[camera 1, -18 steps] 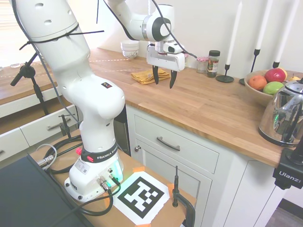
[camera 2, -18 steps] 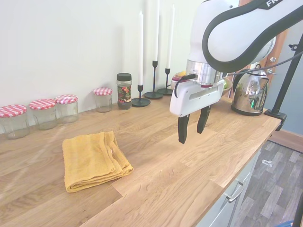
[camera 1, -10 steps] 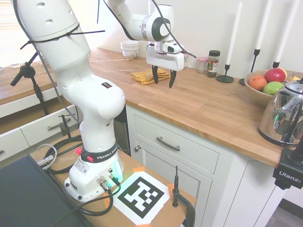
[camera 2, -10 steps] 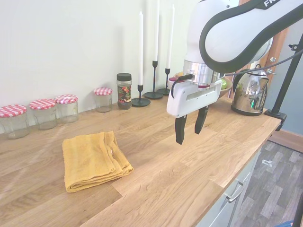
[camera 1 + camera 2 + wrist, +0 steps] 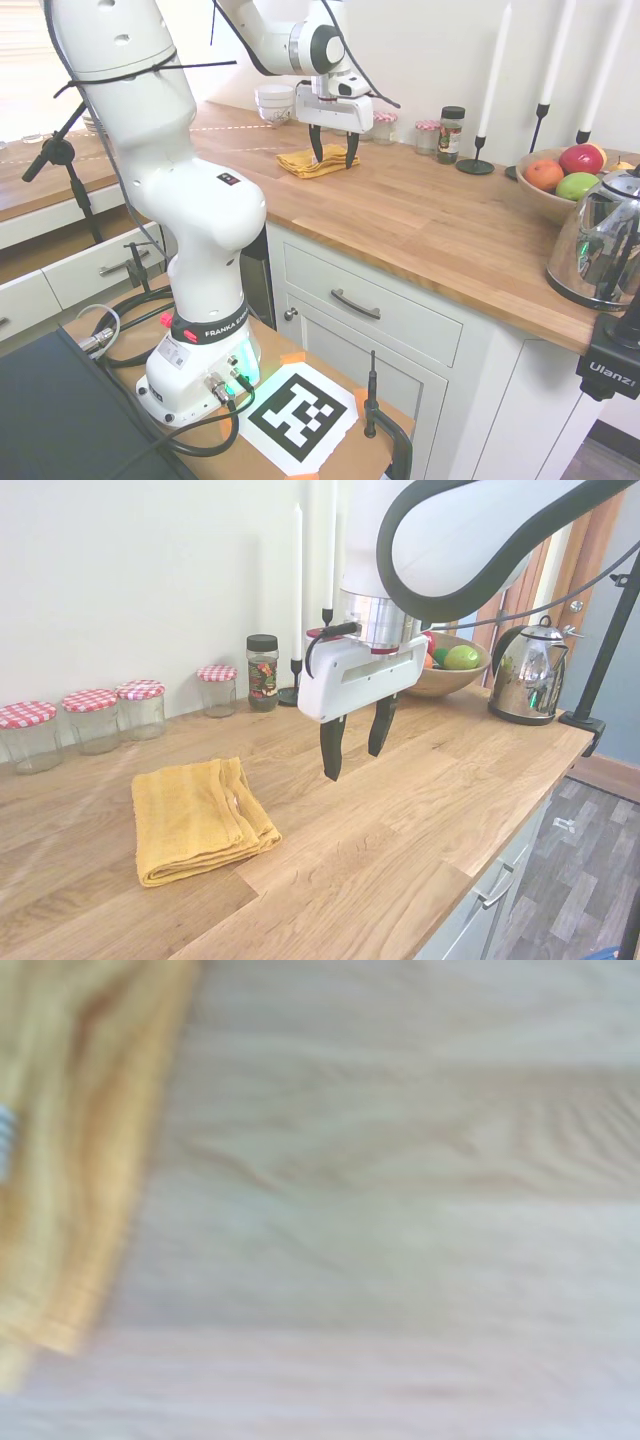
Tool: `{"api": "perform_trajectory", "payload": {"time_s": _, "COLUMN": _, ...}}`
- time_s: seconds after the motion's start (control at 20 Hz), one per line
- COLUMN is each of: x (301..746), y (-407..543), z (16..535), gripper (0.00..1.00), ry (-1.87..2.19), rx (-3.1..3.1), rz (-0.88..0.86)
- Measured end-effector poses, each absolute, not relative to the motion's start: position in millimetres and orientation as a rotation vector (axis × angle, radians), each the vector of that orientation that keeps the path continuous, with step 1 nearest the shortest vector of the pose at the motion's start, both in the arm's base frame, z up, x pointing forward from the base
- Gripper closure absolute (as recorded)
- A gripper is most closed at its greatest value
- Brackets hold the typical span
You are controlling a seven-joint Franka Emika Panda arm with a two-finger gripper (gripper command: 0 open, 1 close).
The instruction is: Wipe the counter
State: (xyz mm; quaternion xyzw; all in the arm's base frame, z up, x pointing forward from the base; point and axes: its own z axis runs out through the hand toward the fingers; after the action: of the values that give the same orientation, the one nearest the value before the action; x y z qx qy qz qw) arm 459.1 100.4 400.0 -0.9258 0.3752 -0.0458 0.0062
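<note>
The counter (image 5: 440, 225) (image 5: 420, 810) is a long warm-brown wooden top over white cabinets. A folded yellow cloth (image 5: 200, 818) (image 5: 312, 163) lies flat on it. My gripper (image 5: 354, 750) (image 5: 333, 156) hangs open above the wood with nothing between its fingers, just to the right of the cloth in the second exterior view and apart from it. The blurred wrist view shows the cloth's edge (image 5: 75, 1160) beside bare wood (image 5: 400, 1220).
Several red-checked-lid jars (image 5: 90, 718), a spice jar (image 5: 262, 672) and black candlesticks (image 5: 325, 645) line the wall. A fruit bowl (image 5: 560, 180) and a steel kettle (image 5: 600, 245) stand at the counter's far end. A white bowl (image 5: 274, 103) sits behind the cloth.
The open gripper has travelled sideways over the counter toward the yellow cloth and now hangs close beside it. The cloth has not moved.
</note>
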Motion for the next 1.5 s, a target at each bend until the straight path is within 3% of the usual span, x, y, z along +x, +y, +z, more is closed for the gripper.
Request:
{"api": "perform_trajectory", "payload": {"time_s": 0.75, "x": 522, "y": 188, "z": 404, "gripper": 0.00, "ry": 1.053, "rx": -2.982, "rz": -0.145}}
{"api": "perform_trajectory", "payload": {"time_s": 1.5, "x": 550, "y": 192, "z": 348, "gripper": 0.00, "ry": 1.038, "rx": -3.044, "rz": -0.094}}
